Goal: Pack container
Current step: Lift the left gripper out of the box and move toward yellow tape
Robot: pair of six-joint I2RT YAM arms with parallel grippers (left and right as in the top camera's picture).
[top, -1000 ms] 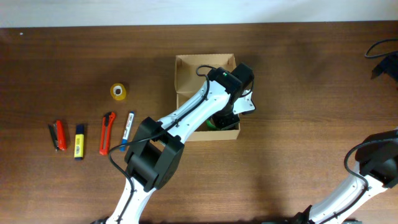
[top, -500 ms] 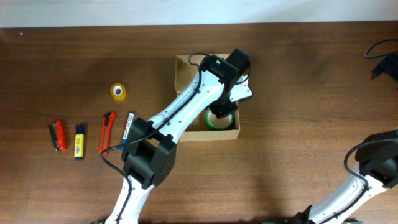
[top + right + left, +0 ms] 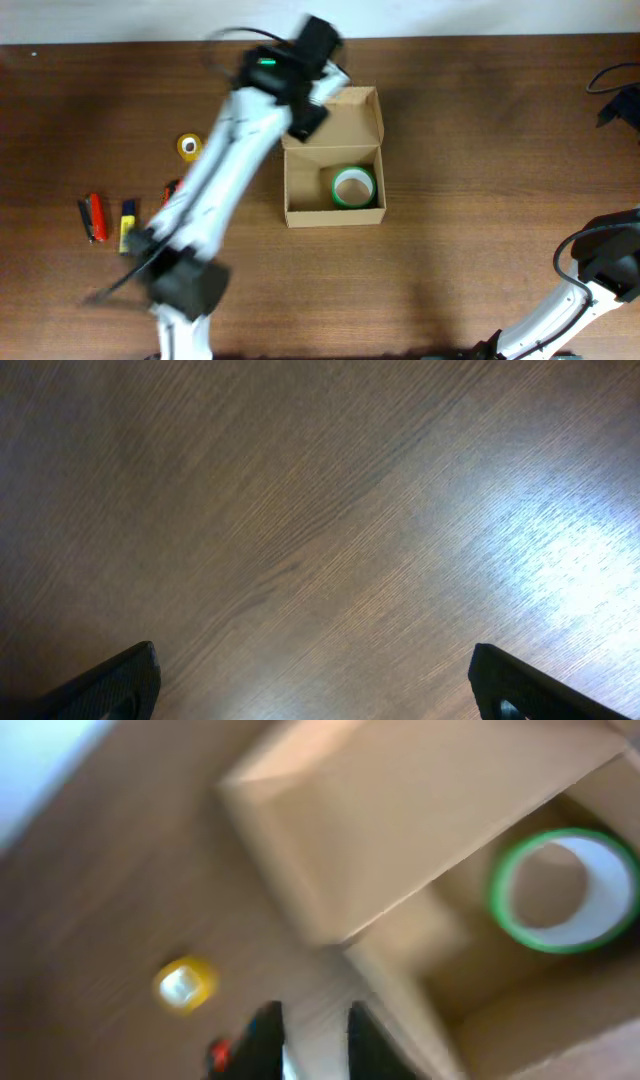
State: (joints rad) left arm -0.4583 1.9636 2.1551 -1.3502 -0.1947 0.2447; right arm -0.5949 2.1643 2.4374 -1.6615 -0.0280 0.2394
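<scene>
The tan cardboard container (image 3: 305,190) stands open at mid table, its flap lid (image 3: 352,112) raised at the back. A green tape roll (image 3: 353,186) lies flat inside it, also seen in the left wrist view (image 3: 565,890) beside the container's wall (image 3: 400,820). My left gripper (image 3: 304,118), blurred by motion, is over the container's back left corner. In the left wrist view its fingers (image 3: 315,1045) are apart with only table between them. My right gripper (image 3: 315,690) is wide open over bare wood.
A yellow tape roll (image 3: 190,146) lies left of the container, also in the left wrist view (image 3: 183,985). A red cutter (image 3: 92,215), a yellow highlighter (image 3: 127,222) and an orange cutter (image 3: 170,190) lie at the left. The right arm (image 3: 600,265) is at the lower right.
My left gripper has come up out of the container and swung back and left. The green tape roll stays in the container, uncovered.
</scene>
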